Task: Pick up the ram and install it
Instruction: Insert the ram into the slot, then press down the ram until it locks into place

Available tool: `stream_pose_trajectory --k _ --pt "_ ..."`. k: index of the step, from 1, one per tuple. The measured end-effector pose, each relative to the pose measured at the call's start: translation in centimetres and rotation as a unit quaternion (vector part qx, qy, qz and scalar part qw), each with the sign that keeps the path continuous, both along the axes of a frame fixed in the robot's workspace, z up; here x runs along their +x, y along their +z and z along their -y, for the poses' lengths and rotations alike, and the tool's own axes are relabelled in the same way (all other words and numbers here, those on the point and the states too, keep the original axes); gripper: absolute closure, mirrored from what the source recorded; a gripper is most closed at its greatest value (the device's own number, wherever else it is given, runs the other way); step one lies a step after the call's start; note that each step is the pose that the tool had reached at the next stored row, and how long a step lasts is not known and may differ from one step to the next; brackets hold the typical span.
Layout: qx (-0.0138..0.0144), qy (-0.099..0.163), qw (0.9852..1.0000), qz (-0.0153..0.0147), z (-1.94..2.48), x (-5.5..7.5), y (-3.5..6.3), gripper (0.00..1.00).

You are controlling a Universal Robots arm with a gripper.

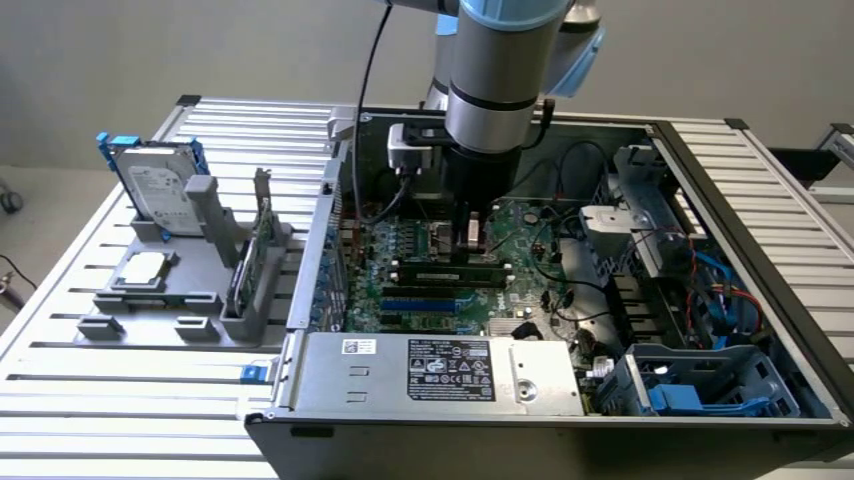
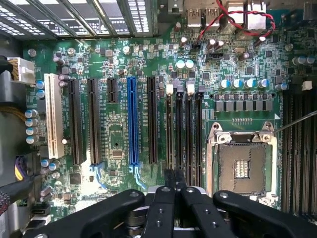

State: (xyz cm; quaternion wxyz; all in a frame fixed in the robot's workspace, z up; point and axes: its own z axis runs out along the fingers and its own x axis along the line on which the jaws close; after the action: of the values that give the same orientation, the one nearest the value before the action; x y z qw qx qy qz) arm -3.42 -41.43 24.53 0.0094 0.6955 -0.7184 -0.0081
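The ram (image 1: 246, 262), a thin green board, stands on edge in a memory slot on the motherboard, inside the computer case. My gripper (image 1: 470, 243) is close to it, lowered inside the open case over the motherboard (image 2: 119, 134). In the wrist view the gripper (image 2: 174, 174) hangs right above the row of long black memory slots (image 2: 184, 130), beside the empty processor socket (image 2: 242, 166). Its two fingers are pressed together with nothing visible between them.
A silver hard drive in a blue frame (image 1: 154, 185) and a small square processor chip (image 1: 144, 268) sit on a grey fixture. Cables, a drive cage (image 1: 667, 200) and the power supply (image 1: 441, 368) crowd the case around the board.
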Motion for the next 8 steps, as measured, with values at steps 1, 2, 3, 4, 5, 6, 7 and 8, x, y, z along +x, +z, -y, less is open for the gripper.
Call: stream_pose_trajectory --k 1,2,3,4,5,6,7,8 --pt "0.0 0.0 1.0 0.0 0.0 0.0 0.0 0.89" --pt "0.0 0.0 1.0 0.0 0.0 0.0 0.0 0.89" --pt "0.0 0.0 1.0 0.0 0.0 0.0 0.0 0.89" --pt "0.0001 0.0 1.0 0.0 0.0 0.0 0.0 0.89" --pt "0.0001 0.0 1.0 -0.0001 0.0 0.0 0.01 0.89" --pt "0.0001 0.0 1.0 0.0 0.0 0.0 0.0 0.89" --pt "0.0001 0.0 1.0 -0.0001 0.0 0.0 0.01 0.89" --pt "0.0001 0.0 1.0 0.0 0.0 0.0 0.01 0.89"
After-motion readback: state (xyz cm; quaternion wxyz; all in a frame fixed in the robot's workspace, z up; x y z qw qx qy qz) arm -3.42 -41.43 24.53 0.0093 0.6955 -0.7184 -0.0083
